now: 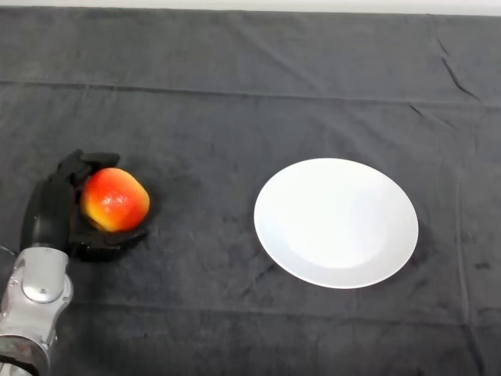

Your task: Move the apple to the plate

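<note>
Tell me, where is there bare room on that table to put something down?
The white plate holds nothing. Bare dark cloth runs behind the plate and apple, between the two, and along the near edge. The only crowded spot is far left, where the black left hand curls around the apple.

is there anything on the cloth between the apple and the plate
Nothing visible. The left hand is curled round the apple, and only bare dark cloth lies between it and the white plate to its right.
</note>
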Available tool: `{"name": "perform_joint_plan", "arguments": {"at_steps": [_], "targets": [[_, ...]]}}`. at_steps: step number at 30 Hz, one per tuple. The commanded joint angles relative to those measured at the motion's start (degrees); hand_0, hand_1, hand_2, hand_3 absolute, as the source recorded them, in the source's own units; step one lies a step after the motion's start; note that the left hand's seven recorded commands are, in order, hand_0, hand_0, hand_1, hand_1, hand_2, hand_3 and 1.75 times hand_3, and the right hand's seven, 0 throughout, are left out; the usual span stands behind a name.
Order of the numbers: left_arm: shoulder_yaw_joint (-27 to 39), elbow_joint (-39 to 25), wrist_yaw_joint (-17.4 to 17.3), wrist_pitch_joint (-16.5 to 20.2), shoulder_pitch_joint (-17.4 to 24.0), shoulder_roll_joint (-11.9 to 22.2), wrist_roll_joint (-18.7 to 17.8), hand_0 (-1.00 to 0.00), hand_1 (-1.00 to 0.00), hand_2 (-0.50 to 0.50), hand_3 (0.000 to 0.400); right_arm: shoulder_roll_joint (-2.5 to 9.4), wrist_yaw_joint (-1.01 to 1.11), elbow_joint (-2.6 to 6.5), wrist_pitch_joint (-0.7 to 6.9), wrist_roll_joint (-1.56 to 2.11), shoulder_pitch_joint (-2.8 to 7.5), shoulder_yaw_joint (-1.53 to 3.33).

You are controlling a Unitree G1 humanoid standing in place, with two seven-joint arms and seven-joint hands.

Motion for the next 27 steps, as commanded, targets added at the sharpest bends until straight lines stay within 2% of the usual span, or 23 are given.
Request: {"name": "perform_joint_plan", "arguments": {"at_steps": [1, 12, 27], "targets": [[-0.9, 2.3, 0.1, 0.7, -2.1, -0.3, 1.4, -1.0, -1.0, 0.0, 0.4, -0.12, -0.53, -1.66, -0.55, 1.47, -0.39, -0.14], [-1.7, -0.7, 0.4, 2.3, -5.6, -0.2, 2.0, -1.0, -1.0, 0.0, 0.4, -0.14, -0.52, -1.63, -0.56, 1.49, -0.4, -0.12], [-4.1, -9.7, 2.4, 4.6, -7.1, -3.1, 3.3, -1.0, -1.0, 0.0, 0.4, -0.1, -0.54, -1.7, -0.57, 1.5, -0.37, -0.08]]}}
